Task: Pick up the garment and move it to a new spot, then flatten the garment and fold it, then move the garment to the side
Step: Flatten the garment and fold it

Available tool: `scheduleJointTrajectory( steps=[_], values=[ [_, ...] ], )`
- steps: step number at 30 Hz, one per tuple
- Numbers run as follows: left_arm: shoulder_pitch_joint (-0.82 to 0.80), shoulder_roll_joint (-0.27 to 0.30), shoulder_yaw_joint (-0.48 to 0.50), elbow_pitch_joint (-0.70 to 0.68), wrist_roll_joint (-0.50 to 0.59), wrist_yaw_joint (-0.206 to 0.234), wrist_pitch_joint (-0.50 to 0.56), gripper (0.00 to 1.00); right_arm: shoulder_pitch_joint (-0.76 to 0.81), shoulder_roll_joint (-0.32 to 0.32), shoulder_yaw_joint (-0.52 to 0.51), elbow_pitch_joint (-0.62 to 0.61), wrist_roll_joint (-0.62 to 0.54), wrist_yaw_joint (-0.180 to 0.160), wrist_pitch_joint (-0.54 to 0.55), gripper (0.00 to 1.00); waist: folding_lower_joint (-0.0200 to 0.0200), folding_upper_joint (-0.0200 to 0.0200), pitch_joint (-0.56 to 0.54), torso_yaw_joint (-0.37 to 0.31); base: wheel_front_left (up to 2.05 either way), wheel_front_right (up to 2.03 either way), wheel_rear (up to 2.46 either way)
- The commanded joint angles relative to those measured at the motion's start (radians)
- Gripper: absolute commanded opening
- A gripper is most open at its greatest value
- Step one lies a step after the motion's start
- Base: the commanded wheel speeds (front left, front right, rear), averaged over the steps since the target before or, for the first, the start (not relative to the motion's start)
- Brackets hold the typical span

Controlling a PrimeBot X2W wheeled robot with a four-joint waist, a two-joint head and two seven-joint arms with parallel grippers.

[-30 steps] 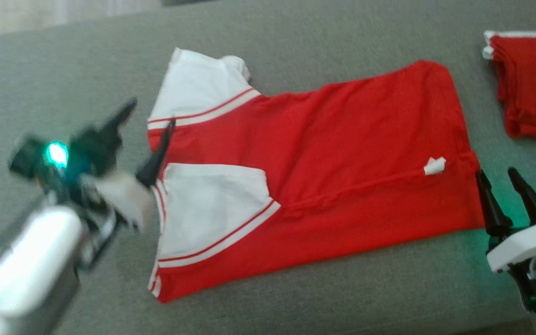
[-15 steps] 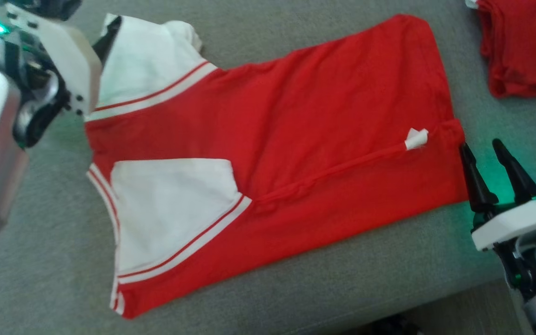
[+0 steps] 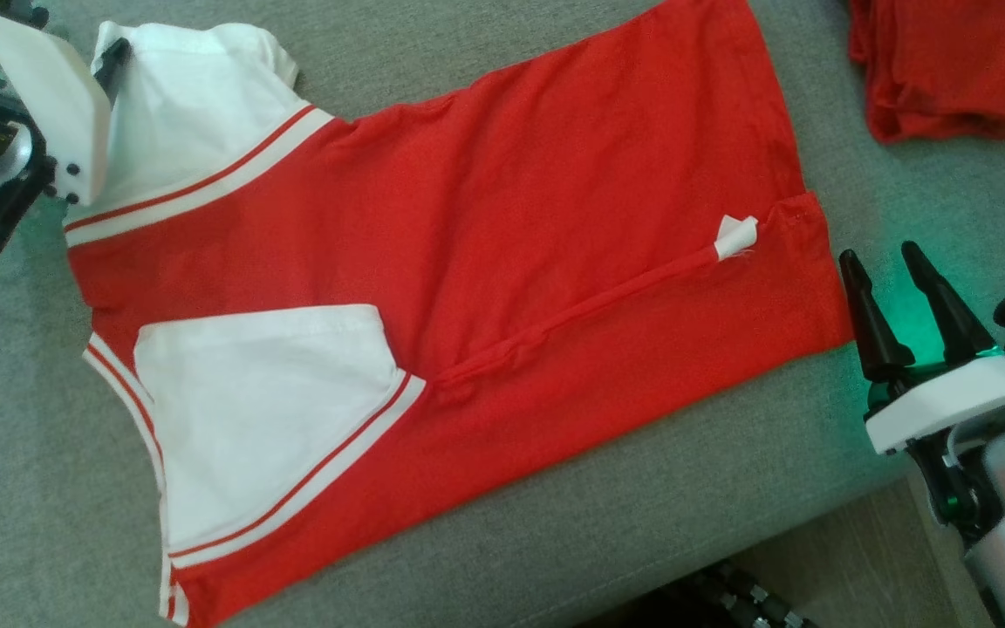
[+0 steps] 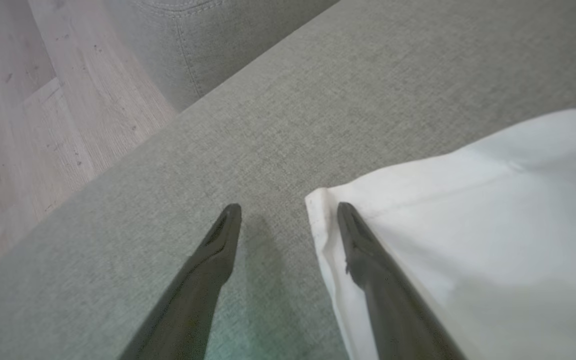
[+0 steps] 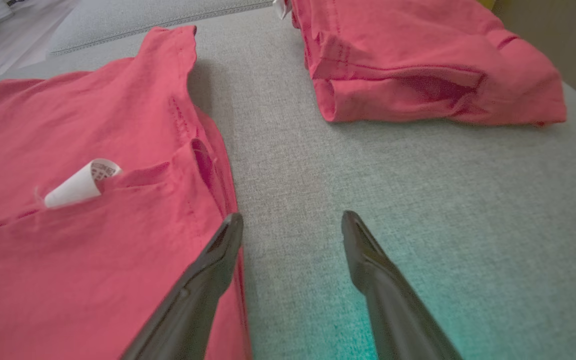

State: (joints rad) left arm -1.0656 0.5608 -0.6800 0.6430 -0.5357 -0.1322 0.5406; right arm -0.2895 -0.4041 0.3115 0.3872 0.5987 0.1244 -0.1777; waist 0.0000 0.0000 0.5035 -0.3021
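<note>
A red garment [image 3: 485, 262] with white sleeves lies partly folded on the grey cushion [image 3: 555, 541], a white tag [image 3: 736, 237] sticking out near its hem. My left gripper [image 4: 288, 212] is open at the far white sleeve [image 3: 197, 96]; one finger hangs over the sleeve's corner [image 4: 328, 210], the other over bare cushion. My right gripper [image 3: 879, 255] is open beside the hem at the right, its left finger [image 5: 218, 260] at the red edge [image 5: 208, 165], holding nothing.
A folded pile of red cloth [image 3: 947, 61] lies on the cushion at the far right, close to my right gripper [image 5: 292, 217]. The cushion's front edge drops to wooden floor [image 3: 860, 558], where a dark object [image 3: 729, 593] sits. Floor [image 4: 28, 125] also lies beyond the left side.
My left arm has swung from the gap between the sleeves up to the far sleeve's corner. The head camera has shifted. The right gripper stays open by the hem.
</note>
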Motion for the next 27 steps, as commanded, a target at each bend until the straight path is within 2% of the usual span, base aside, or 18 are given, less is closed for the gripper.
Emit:
scheduleJointTrajectory(
  steps=[1,3,6,13,16,20,21,27],
  values=[
    [-0.033,0.041,0.016,-0.01,-0.016,0.002,0.009,0.91,0.001,-0.025,0.009,-0.013,0.009,0.006,-0.016,1.0,0.0,0.0,-0.001,-0.001,0.0,0.0,0.0],
    [-0.033,0.041,-0.003,-0.017,-0.037,0.002,0.012,0.0,0.0,-0.029,0.008,-0.009,0.012,0.006,-0.018,1.0,0.0,0.0,-0.001,0.0,0.0,0.0,0.0],
    [-0.035,0.044,-0.038,-0.041,-0.073,0.002,0.007,0.0,-0.007,-0.035,0.007,-0.005,0.014,0.006,-0.019,1.0,0.0,0.0,-0.004,0.009,0.0,0.0,0.0],
    [-0.066,0.056,-0.103,-0.079,-0.074,0.002,-0.141,0.0,-0.068,-0.08,0.031,-0.043,0.029,0.006,0.02,1.0,0.0,0.0,-0.028,0.053,0.0,0.0,0.0],
    [-0.075,0.047,-0.127,-0.092,-0.079,0.002,-0.196,0.0,-0.132,-0.111,0.062,-0.058,0.038,0.006,0.096,1.0,0.0,0.0,-0.046,0.08,0.0,0.0,0.0],
    [-0.092,0.035,-0.162,-0.113,-0.081,0.002,-0.243,0.0,-0.259,-0.144,0.125,-0.036,0.049,0.006,0.251,1.0,0.0,0.0,-0.063,0.115,0.0,0.0,0.0],
    [-0.092,0.035,-0.162,-0.113,-0.081,0.002,-0.243,0.0,-0.259,-0.144,0.125,-0.036,0.049,0.006,0.251,1.0,0.0,0.0,-0.063,0.115,0.0,0.0,0.0],
    [-0.126,0.026,-0.227,-0.167,-0.084,0.002,-0.263,0.0,-0.475,-0.165,0.199,0.101,-0.027,0.006,0.418,1.0,0.0,0.0,-0.066,0.166,0.0,0.0,0.0]
  ],
)
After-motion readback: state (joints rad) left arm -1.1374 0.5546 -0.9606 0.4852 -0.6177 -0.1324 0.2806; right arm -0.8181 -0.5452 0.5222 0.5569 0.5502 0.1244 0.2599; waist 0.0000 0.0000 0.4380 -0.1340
